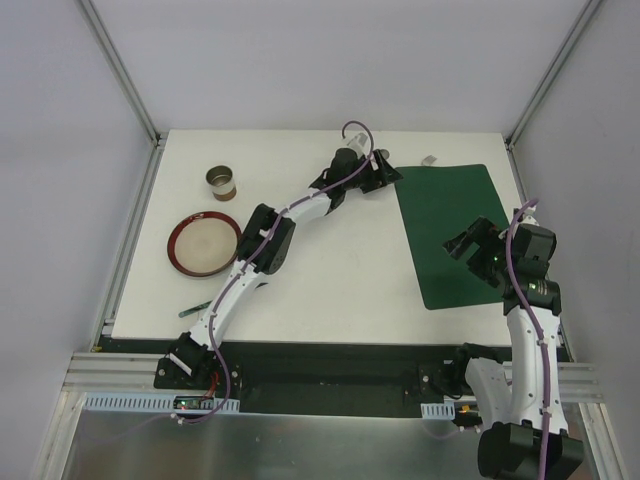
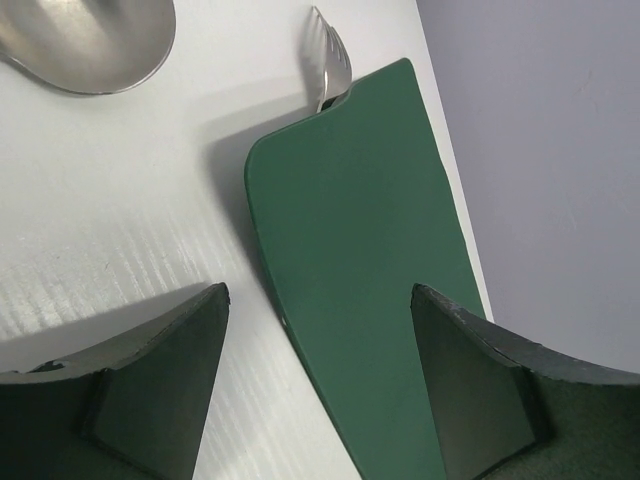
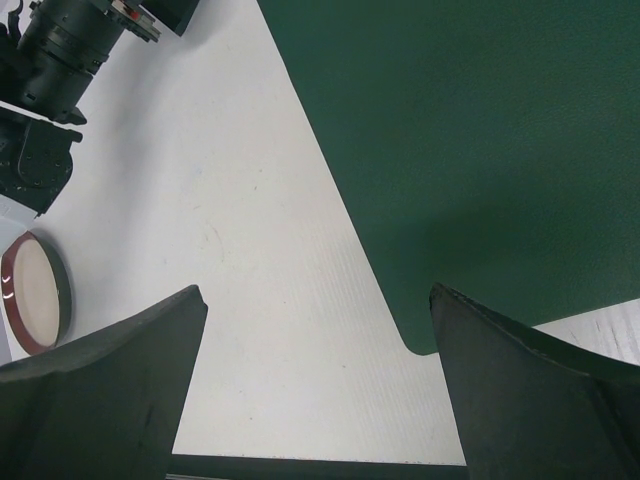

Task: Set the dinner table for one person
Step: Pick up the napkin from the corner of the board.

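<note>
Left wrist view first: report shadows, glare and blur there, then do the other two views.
Left wrist view: fork tines glare; a soft shadow lies on the dinner table beside the placemat corner. Right wrist view: even light, placemat dimmer near the right pincer. Top external view: diffuse light, faint shadows under the left arm, rails slanting inward.

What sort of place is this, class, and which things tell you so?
Probably a robot lab rig, not a home: a white table framed by metal rails, two arms bolted at its near edge, and a staged placemat and plate.
</note>
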Robot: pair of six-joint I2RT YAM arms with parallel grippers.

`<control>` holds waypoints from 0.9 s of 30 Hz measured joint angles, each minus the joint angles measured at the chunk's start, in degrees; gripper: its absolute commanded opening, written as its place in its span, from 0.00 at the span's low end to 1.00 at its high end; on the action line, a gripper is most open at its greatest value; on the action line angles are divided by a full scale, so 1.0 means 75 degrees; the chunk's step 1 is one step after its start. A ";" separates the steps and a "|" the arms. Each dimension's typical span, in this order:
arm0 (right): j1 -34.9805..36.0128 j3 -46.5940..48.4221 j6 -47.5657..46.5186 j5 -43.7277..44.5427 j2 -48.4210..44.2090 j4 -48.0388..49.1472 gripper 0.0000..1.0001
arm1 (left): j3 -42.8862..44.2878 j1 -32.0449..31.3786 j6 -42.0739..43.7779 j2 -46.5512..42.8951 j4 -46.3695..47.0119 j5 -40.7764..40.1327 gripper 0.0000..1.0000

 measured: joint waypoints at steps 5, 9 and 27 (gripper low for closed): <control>0.0000 0.0000 0.0003 -0.0003 -0.0006 0.0000 0.96 | 0.0239 -0.0047 -0.0152 0.0160 0.0055 -0.0023 0.73; 0.0000 -0.0023 0.0006 -0.0003 -0.0032 0.0000 0.96 | 0.0309 -0.0140 -0.0236 0.0207 0.0099 -0.0041 0.73; 0.0000 -0.0073 -0.0006 0.0041 -0.0434 -0.0248 0.96 | 0.0428 -0.0405 -0.0399 0.0341 0.0259 -0.0067 0.60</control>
